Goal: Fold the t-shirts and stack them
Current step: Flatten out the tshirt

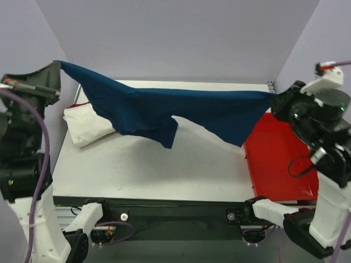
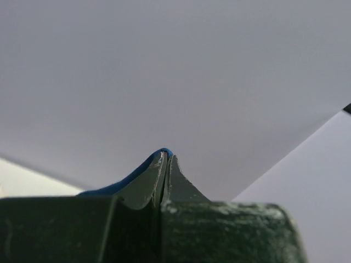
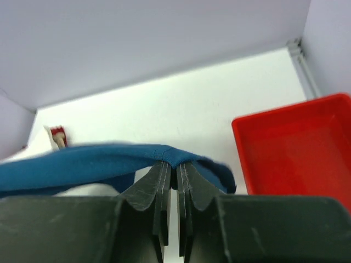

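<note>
Lavender walls close round a white table [image 1: 164,170], and above it the dark teal-blue t-shirt [image 1: 164,109] hangs in the air, pulled into a long band from one arm to the other; the left gripper [image 1: 56,67] is pinched shut on one corner high at the left, a sliver of blue cloth showing beside its closed fingers in the left wrist view; the right gripper [image 1: 272,98] is clamped on the opposite edge, the fabric draped over its fingertips in the right wrist view; the middle of the shirt sags in loose folds, and its lowest flap hangs clear of the surface; the cream-white t-shirt [image 1: 88,129] lies bunched at the far left of the table, partly under the raised span; the red tray [image 1: 279,159] sits at the right edge; the step in hand looks like spreading the teal shirt flat before folding; both arms should descend together at one height with the cloth taut, let the hanging flap land first, then draw toward the near edge so wrinkles pull out; the landing should stay between the cream shirt and the tray, or the hem may snag either.
</note>
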